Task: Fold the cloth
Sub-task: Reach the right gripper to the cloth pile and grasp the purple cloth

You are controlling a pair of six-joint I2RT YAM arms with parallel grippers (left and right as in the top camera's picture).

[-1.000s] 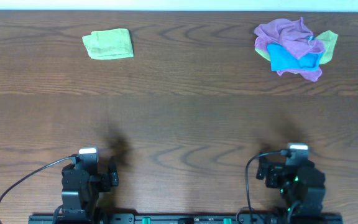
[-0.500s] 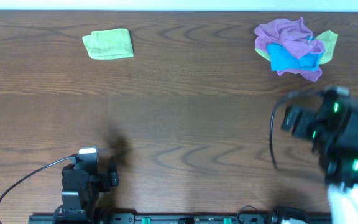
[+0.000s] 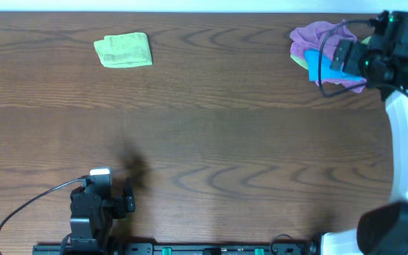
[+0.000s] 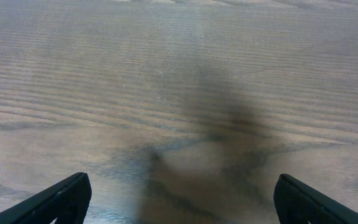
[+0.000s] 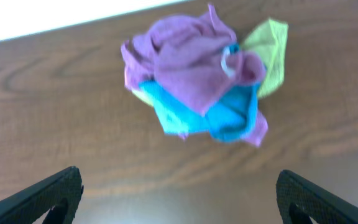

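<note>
Since the earlier frames the right arm has been carried from the near edge of the table to its far right corner, while the left arm is kept at its place at the near edge. The right gripper is now held above a crumpled pile of cloths. Its jaws are spread wide and nothing is held between them. In the right wrist view the pile is seen ahead of the fingertips, about centred between them, and it is not touched. On top of the pile a purple cloth is bunched; a blue cloth is seen under it on the side nearer to the gripper, and a yellow-green cloth sticks out toward the right finger's side. The left gripper is also spread wide and empty, with only bare wood and a shadow before it. A folded green cloth is laid well ahead of the left gripper, near the far edge.
</note>
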